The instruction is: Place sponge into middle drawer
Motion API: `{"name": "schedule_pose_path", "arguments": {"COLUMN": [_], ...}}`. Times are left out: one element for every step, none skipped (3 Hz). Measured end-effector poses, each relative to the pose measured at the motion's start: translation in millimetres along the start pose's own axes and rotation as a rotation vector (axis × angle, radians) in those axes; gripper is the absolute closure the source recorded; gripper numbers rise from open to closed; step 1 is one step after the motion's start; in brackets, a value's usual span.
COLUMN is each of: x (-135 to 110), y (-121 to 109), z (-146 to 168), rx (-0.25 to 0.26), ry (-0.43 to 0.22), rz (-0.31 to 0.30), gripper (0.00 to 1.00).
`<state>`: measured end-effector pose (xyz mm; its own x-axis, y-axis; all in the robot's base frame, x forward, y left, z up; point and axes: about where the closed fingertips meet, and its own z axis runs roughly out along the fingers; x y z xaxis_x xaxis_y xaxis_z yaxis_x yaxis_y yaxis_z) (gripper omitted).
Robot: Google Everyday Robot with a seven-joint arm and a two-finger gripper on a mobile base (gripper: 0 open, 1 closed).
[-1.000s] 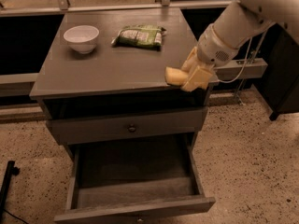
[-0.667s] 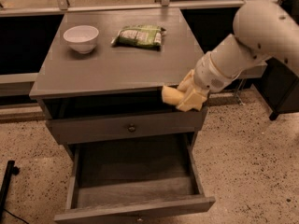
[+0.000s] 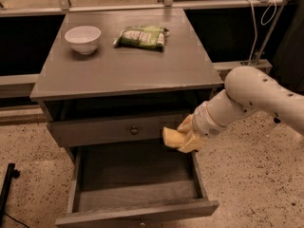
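Lowered since 1 second ago, the gripper (image 3: 184,137) has come off the right edge of the bench (image 3: 128,72) and now hangs below the top, in front of the cabinet face. It has also swung a little leftward, toward the opening.

Nearest the camera, the middle drawer (image 3: 137,212) stands pulled well out. Its plain front board faces us and its lighter floor is bare, so nothing blocks a drop. It is open this far so the arm can reach in from above rather than at an angle.

Just above the drawer's back right corner, the gripper is clamped on the sponge (image 3: 172,137), the yellow block poking out to the left of the fingers. The sponge is in the air, over the rear of the drawer and not yet inside it. The white arm (image 3: 256,96) enters from the right and slopes down, which keeps the wrist clear of the bench edge.

Directly behind the sponge is the upper drawer front (image 3: 114,129), closed, with its small round knob (image 3: 134,130) to the left of the gripper.

Farther back on the bench top sit 2 items, well apart from the action: a white bowl (image 3: 83,38) at the left and a green snack bag (image 3: 142,36) beside it. Neither needs moving.

My judgement is that the next move is a short descent and release.
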<state>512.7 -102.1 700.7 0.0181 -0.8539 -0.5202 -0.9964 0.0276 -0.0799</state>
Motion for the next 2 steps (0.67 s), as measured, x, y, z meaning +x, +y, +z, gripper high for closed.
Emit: {"name": "schedule_pose_path", "arguments": {"x": [1.2,30.5], "y": [0.2,15.7], "z": [6.7,82.0], "rx": [-0.012,-0.038], "ry": [0.001,0.017], "rz": [-0.002,0.006], "gripper": [1.0,1.0]}}
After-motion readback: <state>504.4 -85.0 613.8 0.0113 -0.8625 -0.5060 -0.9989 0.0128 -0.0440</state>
